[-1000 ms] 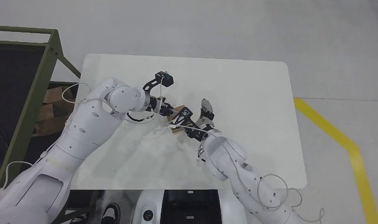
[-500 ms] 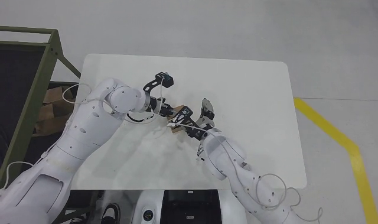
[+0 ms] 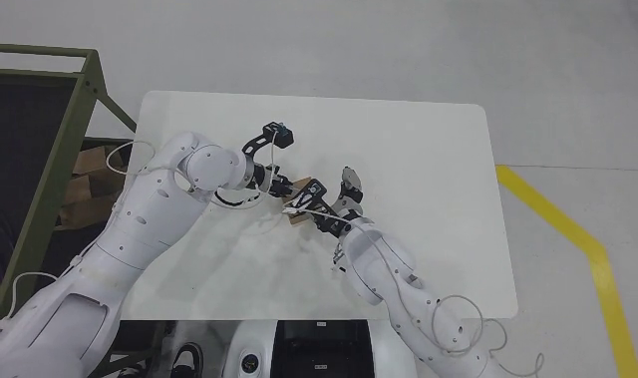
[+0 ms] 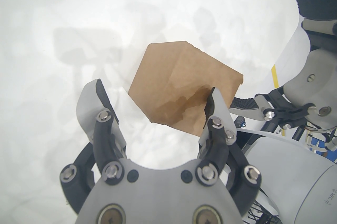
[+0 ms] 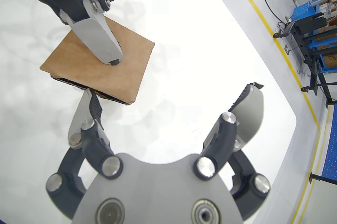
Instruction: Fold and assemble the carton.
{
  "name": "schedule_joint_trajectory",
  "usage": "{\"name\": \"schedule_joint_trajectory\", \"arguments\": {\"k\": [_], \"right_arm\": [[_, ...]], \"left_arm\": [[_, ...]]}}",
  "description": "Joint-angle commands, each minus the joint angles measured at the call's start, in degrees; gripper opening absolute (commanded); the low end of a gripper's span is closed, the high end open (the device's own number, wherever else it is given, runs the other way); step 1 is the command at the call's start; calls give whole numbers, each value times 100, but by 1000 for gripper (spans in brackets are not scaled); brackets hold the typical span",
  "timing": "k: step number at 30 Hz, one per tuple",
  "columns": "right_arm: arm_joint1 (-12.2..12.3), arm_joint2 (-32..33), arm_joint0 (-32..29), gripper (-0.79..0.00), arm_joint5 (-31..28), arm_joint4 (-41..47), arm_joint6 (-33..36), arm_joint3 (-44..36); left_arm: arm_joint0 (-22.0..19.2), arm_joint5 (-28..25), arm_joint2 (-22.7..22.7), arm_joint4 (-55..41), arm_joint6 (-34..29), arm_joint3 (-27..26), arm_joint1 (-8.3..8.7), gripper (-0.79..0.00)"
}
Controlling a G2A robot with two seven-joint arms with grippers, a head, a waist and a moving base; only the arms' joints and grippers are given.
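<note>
**Raised carton pinned at mid-table between two open grippers**

You see the carton (image 3: pixel 296 216) standing on the white table (image 3: pixel 419 139), near its middle. It is a brown cardboard box, already raised, with a top face and a side face showing. In the right wrist view a dark seam shows along the carton's (image 5: pixel 87 72) edge facing that gripper.

The left gripper (image 4: pixel 155 87) has its jaws spread. One of its fingers (image 5: pixel 105 46) presses its tip on the carton's top face, and the other is off the cardboard. The right gripper (image 5: pixel 171 89) is spread wide and grips nothing. The tip of one finger (image 5: pixel 92 104) is at the seam on the carton's edge, and its other finger is well clear over the bare table.

From above, both grippers cover most of the carton, so you cannot judge its outline there. In the left wrist view the carton (image 4: pixel 181 83) shows a six-sided outline with one corner pointing away from the left gripper. You cannot pick out its long axis with any certainty.

At the table's left side a green frame (image 3: pixel 90 79) is cut off by the picture's edge. Brown cardboard pieces (image 3: pixel 85 184) lie beside it, and you cannot tell whether a bin holds them. A yellow floor line (image 3: pixel 558 218) runs past the table's right side.
</note>
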Motion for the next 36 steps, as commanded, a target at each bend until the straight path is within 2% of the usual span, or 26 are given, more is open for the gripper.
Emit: {"name": "schedule_joint_trajectory", "arguments": {"k": [1, 9, 16, 26, 36], "right_arm": [[-7, 7, 3, 0, -18, 1, 13, 17], [-29, 53, -19, 0, -62, 13, -14, 29], [15, 164, -237, 0, -270, -25, -378, -166], [-26, 327, -388, 0, 414, 139, -741, -149], [-103, 217, -112, 0, 257, 140, -300, 113]], "left_arm": [[0, 4, 2, 5, -16, 1, -3, -114], [3, 12, 7, 16, -22, 33, -16, -114], [-8, -7, 13, 7, -33, 93, -30, -114], [-32, -8, 30, 7, -58, 128, -52, -117], [-48, -1, 39, 19, -73, 134, -70, -108]]}}
